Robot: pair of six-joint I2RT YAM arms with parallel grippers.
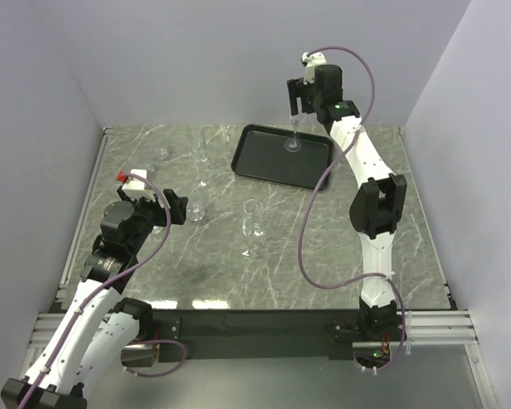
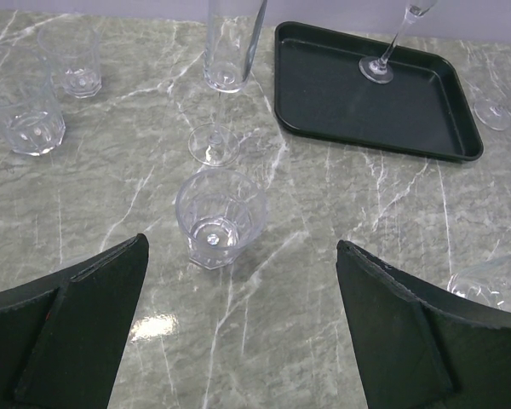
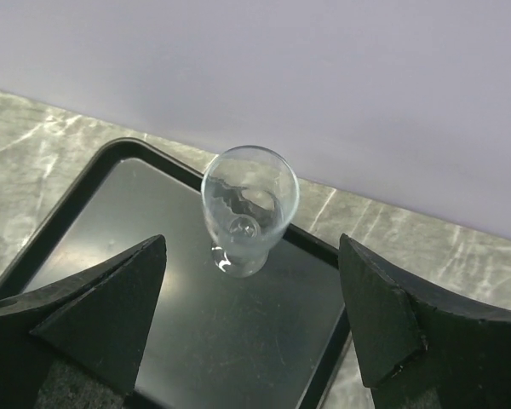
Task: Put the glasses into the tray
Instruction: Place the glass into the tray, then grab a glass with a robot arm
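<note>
The right end effector [image 3: 252, 242] hangs with its two fingers spread wide apart, clamped on nothing. Directly below it, in the gap between the fingers, a flute [image 3: 249, 200] stands upright on the tray [image 3: 111, 221], touching neither finger. The flute is clear and colourless. Seen from above, it shows a narrow rounded bowl and a round foot set flat on the tray's floor near the far rim. The tray is black, flat and rectangular, with rounded corners and a low raised rim. It spreads out under this end effector on both sides, and a pale wall [image 3: 324, 77] rises just beyond it.

The left end effector [image 2: 241, 247] is likewise spread wide and holds nothing. Just ahead of it, centred between the fingers, a short tumbler [image 2: 220, 217] sits upright on the marbled tabletop [image 2: 324, 213], apart from both fingers. It is clear, with faceted sides and a thick base. Straight beyond it stands a tall stemmed glass [image 2: 213, 143]. Ahead and to the left are a second tumbler [image 2: 30, 115] and, further off, a third tumbler [image 2: 72, 60], both well apart from the end effector. Close beside the right finger, part of another clear glass [image 2: 494, 281] shows, but how it lies cannot be told. The tray lies far ahead to the right.
</note>
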